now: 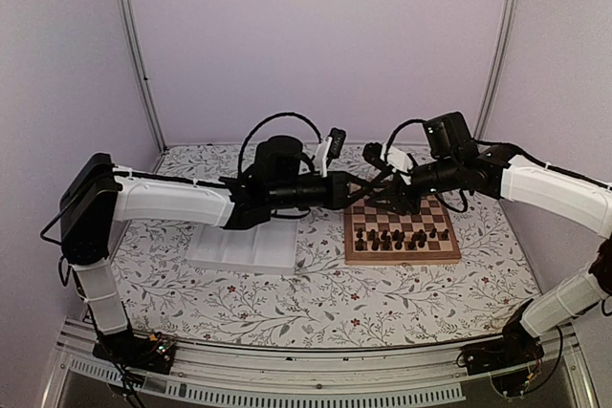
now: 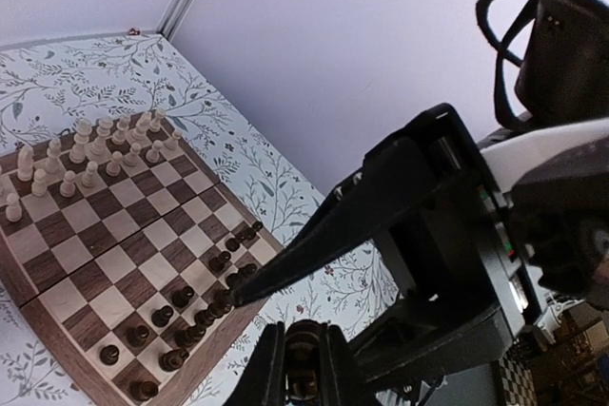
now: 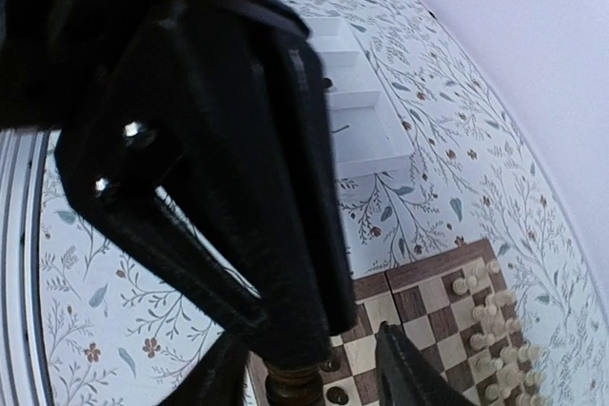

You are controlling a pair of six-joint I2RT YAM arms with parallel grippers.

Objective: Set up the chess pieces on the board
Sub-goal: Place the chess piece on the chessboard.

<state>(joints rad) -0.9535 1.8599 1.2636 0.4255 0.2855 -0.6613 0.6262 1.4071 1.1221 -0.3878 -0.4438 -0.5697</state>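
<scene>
The left gripper point(image 2: 303, 332) is clenched on a dark piece point(image 2: 303, 373), which stands upright between its fingers point(image 2: 266, 368) in the air above the board point(image 1: 402, 257). In the top view this grip hangs over the board's far left corner, where both arms meet tip to tip. The right gripper point(image 3: 309, 338) is released: in its own wrist view its fingers point(image 3: 395, 363) stand apart on either side of the left gripper's tip and of the held piece's base, and I cannot tell whether either finger touches the piece. The board lies on the right half of the table point(image 1: 316, 303), well clear of its near edge. The other dark pieces point(image 1: 397, 236) stand in the two rows along the board's near edge, some crowded close and not squarely in line. The light pieces point(image 2: 90, 154) fill the rows along the far edge. A white tray point(image 1: 244, 253) sits on the table just left of the board, under the left arm.
</scene>
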